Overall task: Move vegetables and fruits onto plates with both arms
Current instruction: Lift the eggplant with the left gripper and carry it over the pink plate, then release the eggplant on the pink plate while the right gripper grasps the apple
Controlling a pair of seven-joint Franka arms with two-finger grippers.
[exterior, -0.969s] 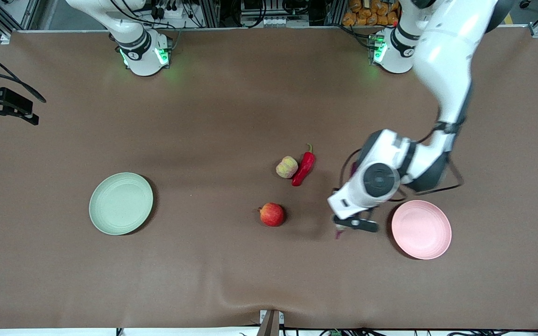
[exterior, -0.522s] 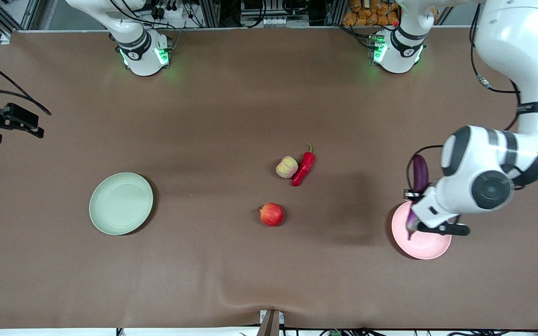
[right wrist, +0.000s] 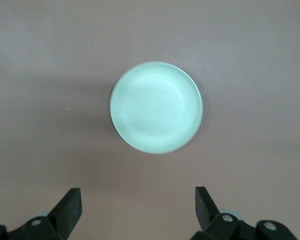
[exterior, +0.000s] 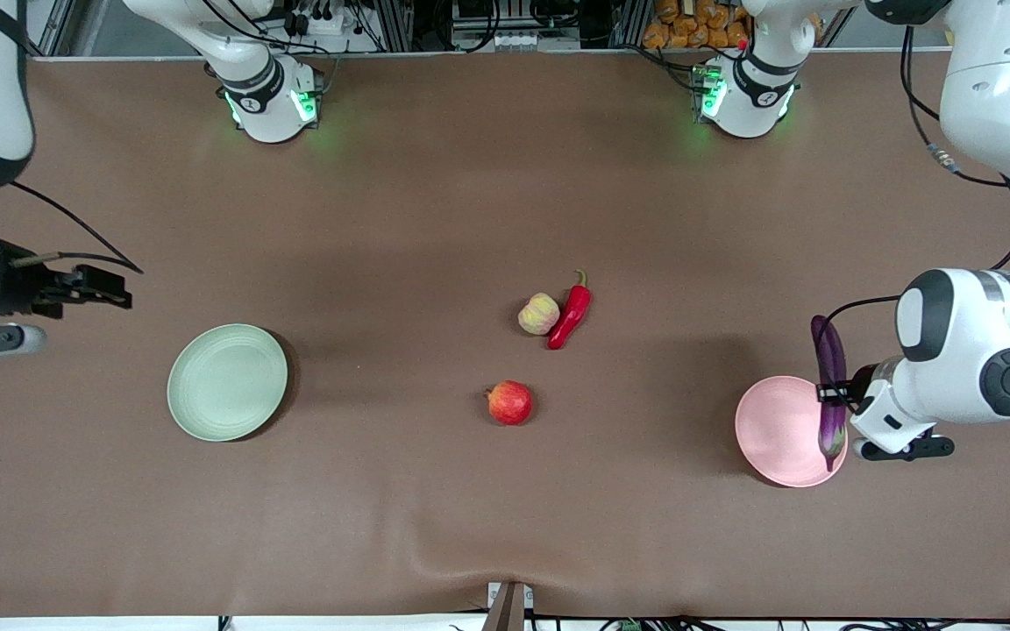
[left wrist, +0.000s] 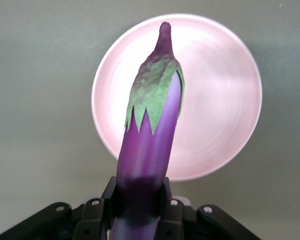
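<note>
My left gripper [exterior: 834,392] is shut on the purple eggplant [exterior: 829,386] and holds it in the air over the rim of the pink plate [exterior: 777,429]. In the left wrist view the eggplant [left wrist: 152,125] points at the pink plate [left wrist: 220,100] below it. My right gripper [exterior: 106,289] is open and empty in the air, near the green plate [exterior: 226,381]; the right wrist view shows that green plate [right wrist: 156,107] ahead of the open fingers. The red chili pepper [exterior: 571,314] and the pale ribbed fruit [exterior: 539,313] lie side by side mid-table. The red round fruit [exterior: 510,402] lies nearer the front camera.
The brown table cover has a wrinkle near its front edge [exterior: 435,561]. The two arm bases [exterior: 273,101] [exterior: 742,96] stand along the back edge.
My left arm has carried the eggplant from mid-table toward its own end and now holds it over the pink plate. My right gripper has come in toward the green plate.
</note>
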